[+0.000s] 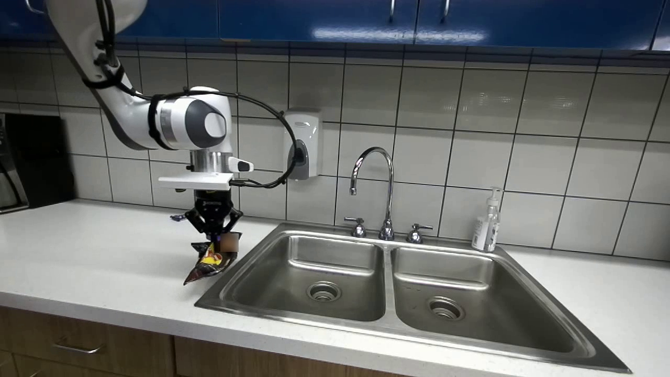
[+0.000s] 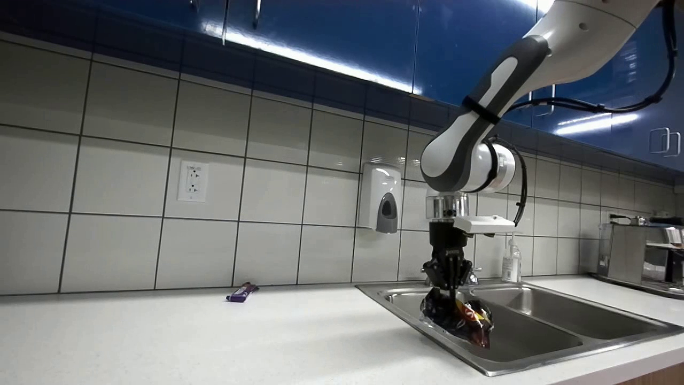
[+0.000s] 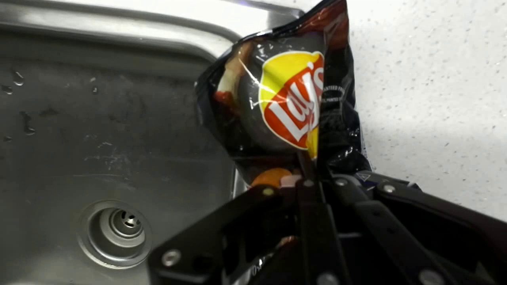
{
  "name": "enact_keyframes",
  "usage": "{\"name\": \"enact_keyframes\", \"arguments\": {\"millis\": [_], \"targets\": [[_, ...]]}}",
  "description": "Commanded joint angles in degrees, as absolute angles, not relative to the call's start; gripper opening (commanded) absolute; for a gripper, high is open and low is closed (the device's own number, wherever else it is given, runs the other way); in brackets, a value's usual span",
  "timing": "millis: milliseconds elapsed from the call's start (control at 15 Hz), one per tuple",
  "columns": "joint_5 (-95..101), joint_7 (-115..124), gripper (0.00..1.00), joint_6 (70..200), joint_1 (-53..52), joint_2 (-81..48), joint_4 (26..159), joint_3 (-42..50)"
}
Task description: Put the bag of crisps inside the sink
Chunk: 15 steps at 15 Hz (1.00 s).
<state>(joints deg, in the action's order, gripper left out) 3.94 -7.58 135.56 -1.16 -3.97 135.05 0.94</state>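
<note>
White counter (image 1: 104,251) stretches beneath blue cabinets (image 1: 314,21) and pale tile (image 1: 481,104) from the left of the frame to a steel sink (image 1: 388,293), whose two basins (image 1: 356,288) open at center and right. At left of center in an exterior view, over the sink's left rim, a bag (image 1: 210,259) hangs pinched in a gripper (image 1: 214,237), its jaws drawn together on the film. In the wrist view, basin fills the left, counter the right, and the bag straddles the rim between; whether it touches steel is unclear. Its long axis slants in an exterior view, a pointed corner aimed at the lower left; in the wrist view, it reaches from the jaws up to a red corner at top, right of center. Glossy black and creased, it carries a tilted red-and-yellow Lay's logo (image 3: 291,101), cut at right by a fold.
</note>
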Motion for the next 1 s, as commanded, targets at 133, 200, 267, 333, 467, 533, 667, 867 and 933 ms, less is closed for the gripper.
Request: {"name": "enact_keyframes", "arguments": {"millis": [133, 200, 267, 333, 467, 533, 667, 867, 933], "targets": [[4.3, -13.5, 0.0, 134.0, 2.9, -8.0, 129.6, 3.6], [4.1, -14.1, 0.0, 134.1, 3.6, -9.1, 128.6, 4.0], [4.4, -14.5, 0.0, 134.2, 4.1, -10.3, 127.6, 4.5], [3.9, -15.4, 0.0, 134.2, 4.8, -11.7, 126.5, 4.8], [3.7, -16.7, 0.0, 134.1, 6.1, -14.7, 124.2, 5.3], [3.3, -17.5, 0.0, 134.3, 6.7, -16.3, 123.0, 5.4], [3.8, -17.4, 0.0, 134.2, 7.6, -19.1, 120.8, 5.6], [3.8, -17.2, 0.0, 134.5, 9.0, -23.1, 118.2, 5.7], [3.7, -17.1, 0.0, 134.7, 9.3, -24.2, 117.4, 5.7]]}}
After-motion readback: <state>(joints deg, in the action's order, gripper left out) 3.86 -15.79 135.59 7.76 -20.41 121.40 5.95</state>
